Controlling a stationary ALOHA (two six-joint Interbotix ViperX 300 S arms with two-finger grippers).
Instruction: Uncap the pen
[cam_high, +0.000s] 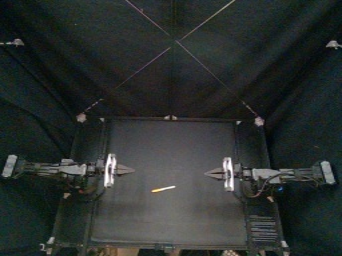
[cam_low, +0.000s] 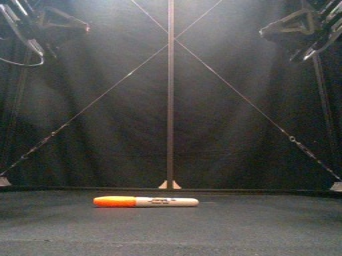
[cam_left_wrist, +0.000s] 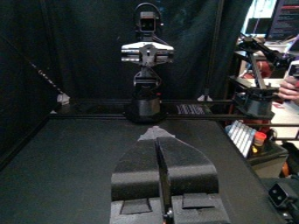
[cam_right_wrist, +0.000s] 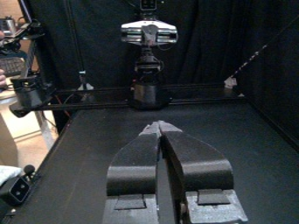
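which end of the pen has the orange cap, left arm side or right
The end toward the left arm: the orange cap sits there, while the rest of the pen is white with print.

Robot lab, black-curtained booth (cam_high: 80, 70), small table (cam_high: 167, 150)

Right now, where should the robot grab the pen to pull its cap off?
Probably from above, since the pen lies flat: the left hand on the orange cap, which points its way, the right hand on the white barrel.
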